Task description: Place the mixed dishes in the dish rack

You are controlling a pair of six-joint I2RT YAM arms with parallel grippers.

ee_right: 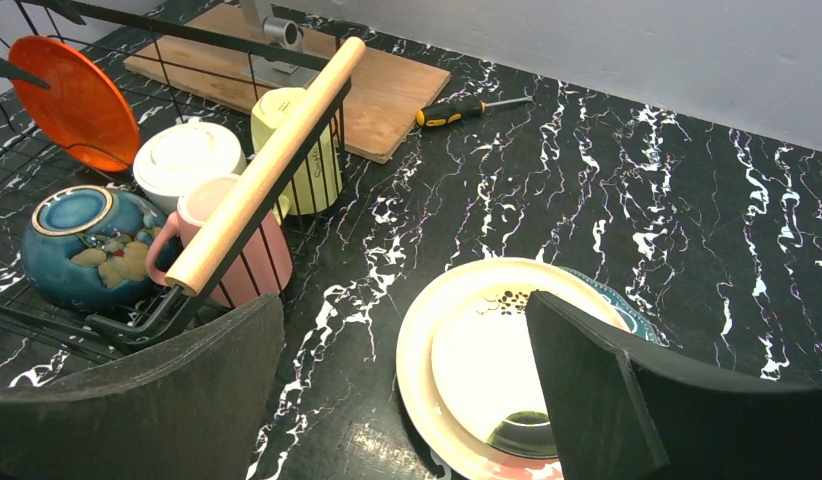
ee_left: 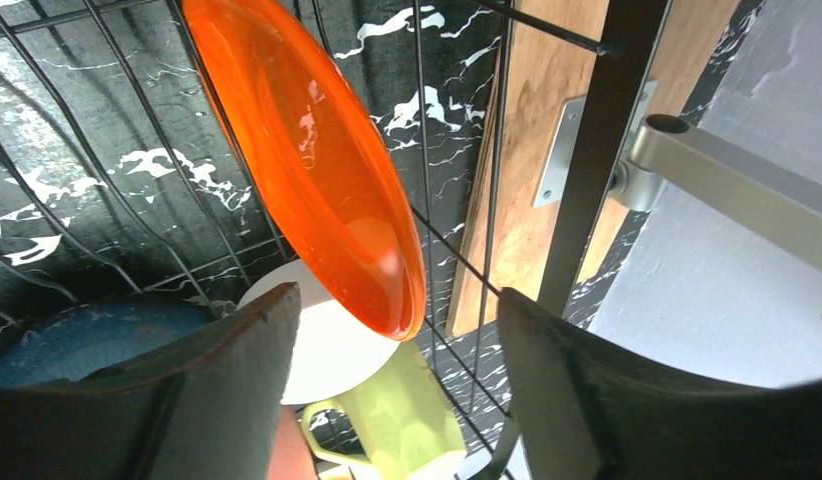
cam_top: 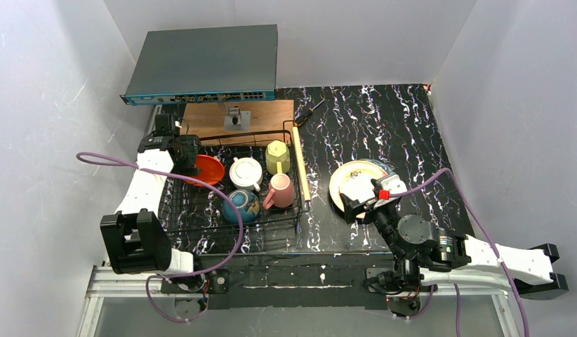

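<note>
Two white side walls and a back wall are boxing in the black, white-veined tabletop (cam_top: 384, 126). The dish rack (cam_top: 191, 210) is sitting on the left part of it, its left edge running close to the left wall. Its wooden handle (cam_top: 301, 168) is bordering its right side.

Behind the rack a wooden board (cam_top: 208, 112) is lying flat, and a grey network switch (cam_top: 201, 63) is resting beyond the board. A screwdriver (ee_right: 467, 105) is lying just off the rack's rear right corner.

Inside the rack, the orange plate (cam_top: 210, 168) is leaning on edge at the rear left. The white cup (cam_top: 245, 172) is sitting mid-rack and the yellow-green mug (cam_top: 277, 156) by the rear right. The pink mug (cam_top: 281, 191) and the blue-teal bowl (cam_top: 241, 206) are sitting toward the front right.

The left gripper (ee_left: 397, 300) is hanging over the rack's rear left corner. Its fingers are standing apart around the orange plate's rim, pinching nothing.

A strip of tabletop is separating the rack's handle from the cream plate (cam_top: 349, 175), which is lying on the teal plate (ee_right: 627, 310). The right gripper (ee_right: 402, 300) is hovering over the cream plate, spread wide and holding nothing.
</note>
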